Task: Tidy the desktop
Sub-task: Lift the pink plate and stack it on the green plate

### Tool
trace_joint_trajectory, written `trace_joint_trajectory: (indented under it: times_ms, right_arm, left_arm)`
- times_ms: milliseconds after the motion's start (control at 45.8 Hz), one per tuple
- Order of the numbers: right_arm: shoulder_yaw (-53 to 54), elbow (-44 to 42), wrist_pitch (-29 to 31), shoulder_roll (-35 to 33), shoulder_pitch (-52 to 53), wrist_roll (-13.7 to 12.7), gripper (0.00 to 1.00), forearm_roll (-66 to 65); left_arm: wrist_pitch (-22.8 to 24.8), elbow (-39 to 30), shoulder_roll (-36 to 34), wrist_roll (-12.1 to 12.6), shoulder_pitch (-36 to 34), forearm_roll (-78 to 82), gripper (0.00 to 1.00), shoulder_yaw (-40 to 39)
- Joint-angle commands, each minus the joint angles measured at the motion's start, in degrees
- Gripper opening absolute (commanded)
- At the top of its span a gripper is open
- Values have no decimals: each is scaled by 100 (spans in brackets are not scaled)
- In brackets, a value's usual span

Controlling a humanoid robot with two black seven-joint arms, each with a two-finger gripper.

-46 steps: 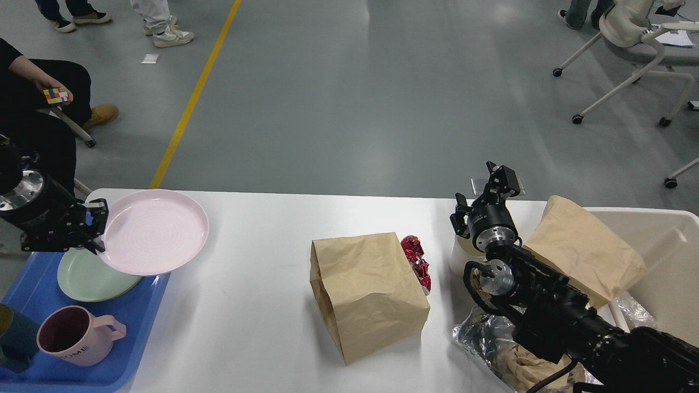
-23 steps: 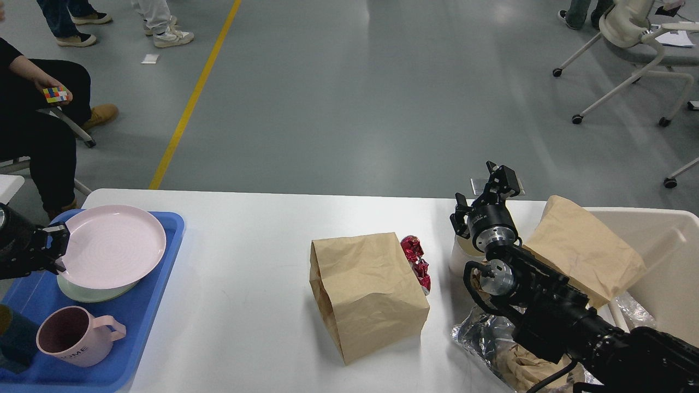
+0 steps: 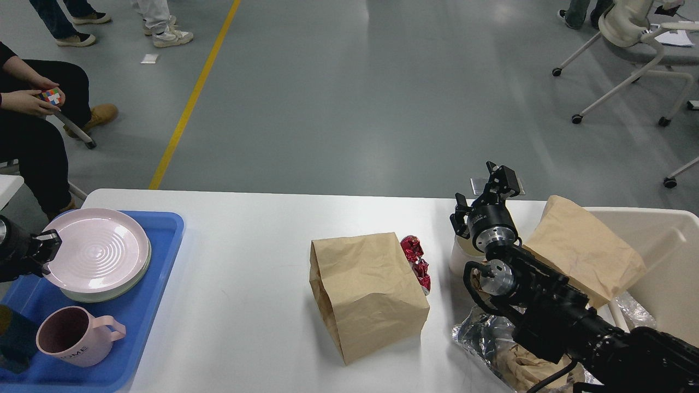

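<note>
The white desktop (image 3: 256, 273) spans the view. A blue tray (image 3: 158, 262) lies on its left end. My left gripper (image 3: 45, 252) is at the left rim of a pink plate (image 3: 98, 256) and looks shut on it; the plate is held just above a green plate (image 3: 104, 296) in the tray. A brown paper bag (image 3: 366, 295) lies mid-table with red foil wrappers (image 3: 416, 261) behind it. My right gripper (image 3: 501, 173) is raised over the table's far edge, open and empty, above a white cup (image 3: 460, 256).
A pink mug (image 3: 71, 335) and a dark cup (image 3: 13, 335) stand in the tray. A cream bin (image 3: 674, 256) at the right holds another brown bag (image 3: 584, 251). Crumpled silver foil (image 3: 483, 338) lies under my right arm. A seated person (image 3: 33, 125) is at the far left.
My left gripper carried the pink plate leftward and down from above the table to just over the green plate in the tray. My right arm has not moved.
</note>
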State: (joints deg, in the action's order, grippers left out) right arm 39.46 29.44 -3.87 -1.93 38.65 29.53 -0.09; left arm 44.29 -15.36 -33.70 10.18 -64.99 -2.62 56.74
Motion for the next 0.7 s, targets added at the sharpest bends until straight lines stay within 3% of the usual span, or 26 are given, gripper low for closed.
trace_joint_trajectory:
  times_ms: [0,131,284,350,437,568,677]
  right_arm:
    - [0,0,0,0,2,0,100,0]
    - [0,0,0,0,-7,0,100,0]
    - [0,0,0,0,2,0,100,0]
    - [0,0,0,0,-7,0,100,0]
    - [0,0,0,0,2,0,100,0]
    - [0,0,0,0,2,0,100,0]
    - [0,0,0,0,2,0,100,0]
  left_arm:
    - [-228,15,48,168,48,7,0,-5]
    - [-307,15,65,177,101,8,0,-5]
    - [-395,15,65,168,92,16,11,-49]
    - [-456,15,65,168,92,16,22,-110]
    - [-649,15,65,159,101,16,43,-163]
    - [-1413,15,74,89,92,25,88,-207]
    - [-1801,-11,83,151,101,43,93,-295]
